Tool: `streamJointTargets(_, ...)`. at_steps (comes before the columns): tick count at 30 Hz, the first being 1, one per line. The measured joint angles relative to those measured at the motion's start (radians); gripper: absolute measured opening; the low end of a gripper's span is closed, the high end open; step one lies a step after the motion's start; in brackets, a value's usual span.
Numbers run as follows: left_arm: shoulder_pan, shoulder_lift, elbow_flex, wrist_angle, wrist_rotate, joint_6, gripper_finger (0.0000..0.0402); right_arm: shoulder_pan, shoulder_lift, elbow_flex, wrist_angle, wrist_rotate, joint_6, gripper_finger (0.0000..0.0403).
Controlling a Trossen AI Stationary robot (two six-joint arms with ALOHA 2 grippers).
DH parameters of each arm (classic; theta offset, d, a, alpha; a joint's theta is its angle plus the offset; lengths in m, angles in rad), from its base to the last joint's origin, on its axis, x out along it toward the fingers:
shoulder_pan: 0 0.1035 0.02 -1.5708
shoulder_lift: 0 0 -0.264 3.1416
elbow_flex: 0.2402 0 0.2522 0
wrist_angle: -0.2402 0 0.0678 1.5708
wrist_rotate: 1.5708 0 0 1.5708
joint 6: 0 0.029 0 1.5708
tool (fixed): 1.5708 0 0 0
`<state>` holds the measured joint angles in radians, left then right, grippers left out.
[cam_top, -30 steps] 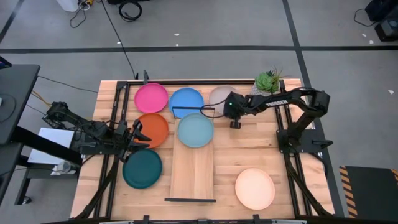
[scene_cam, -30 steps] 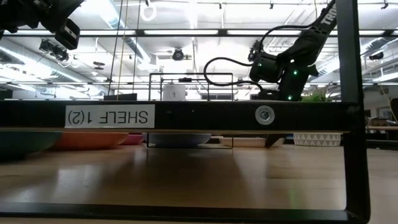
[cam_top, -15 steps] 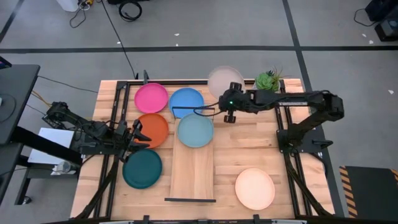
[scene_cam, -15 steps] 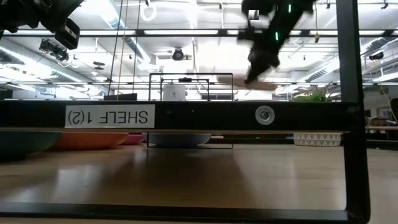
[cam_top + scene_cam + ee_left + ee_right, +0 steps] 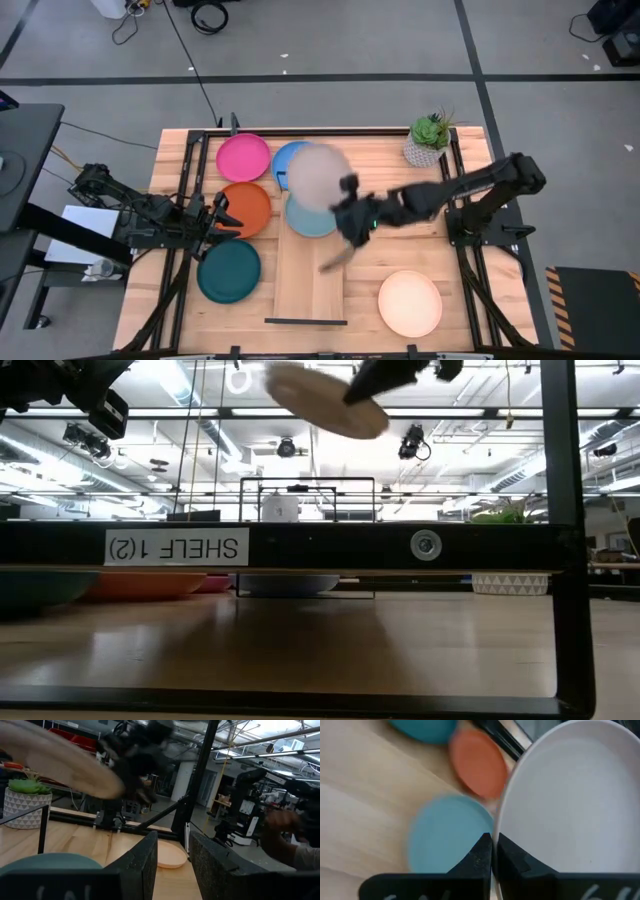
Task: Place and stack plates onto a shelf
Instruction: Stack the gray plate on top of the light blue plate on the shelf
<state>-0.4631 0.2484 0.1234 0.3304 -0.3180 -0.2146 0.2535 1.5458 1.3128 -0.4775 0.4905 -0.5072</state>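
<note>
The pale grey plate [image 5: 318, 175] hangs in the air above the far end of the light-wood shelf [image 5: 310, 275], over the light blue plate [image 5: 312, 218] that lies on it. My right gripper [image 5: 350, 215] is shut on the grey plate. In the low view the plate [image 5: 325, 400] is high up and tilted. Pink [image 5: 243, 157], blue [image 5: 285, 155], orange [image 5: 245, 207], teal [image 5: 228, 270] and cream [image 5: 410, 303] plates lie flat on the table. No brown plate shows. My left gripper [image 5: 220, 213] waits open at the table's left, by the orange plate. My right gripper pinches the grey plate's rim [image 5: 506, 827] between its two fingers [image 5: 481, 854], one on the inner face and one on the underside. The plate is lifted clear of everything, tilted, and reaches out beyond the fingertips toward the table's left and far side.
A small potted plant [image 5: 427, 142] stands at the far right corner. Black rails [image 5: 305, 321] close the shelf's ends. The near half of the shelf plank is bare wood. Black frame bars run along both table sides.
My right gripper has lifted the grey plate off the table beside the plant, raised it high, and swung it toward the table's left and near side, so it now hovers over the light blue plate. The plate has tipped as it moved.
</note>
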Motion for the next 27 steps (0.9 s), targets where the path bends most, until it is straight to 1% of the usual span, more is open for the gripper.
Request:
streamJointTargets(3, 0.000, 0.000, 0.000, 0.000, 0.000, 0.000, 0.0118, 0.054, 0.031, 0.000, 0.021, -0.076, -0.014, 0.0021)
streamJointTargets(5, 0.000, 0.000, 0.000, 0.000, 0.000, 0.000, 0.0118, 0.070, 0.055, 0.000, 0.020, -0.129, 0.021, 0.0021)
streamJointTargets(8, 0.000, 0.000, 0.000, 0.001, -0.001, 0.000, 0.0118, 0.072, 0.103, 0.000, 0.016, -0.221, 0.074, 0.0021)
streamJointTargets(11, 0.000, 0.000, 0.000, 0.002, -0.003, 0.000, 0.0118, 0.060, 0.161, 0.000, 0.024, -0.279, 0.098, 0.0021)
streamJointTargets(15, 0.000, 0.000, 0.000, 0.002, -0.003, 0.000, 0.0118, 0.027, 0.236, 0.000, 0.026, -0.282, 0.112, 0.0021)
streamJointTargets(18, 0.000, 0.000, 0.000, 0.002, -0.004, 0.000, 0.0118, -0.003, 0.271, 0.000, 0.028, -0.252, 0.112, 0.0021)
streamJointTargets(27, 0.000, 0.000, 0.000, 0.002, -0.004, 0.000, 0.0118, -0.088, 0.291, 0.001, 0.026, -0.266, 0.151, 0.0035)
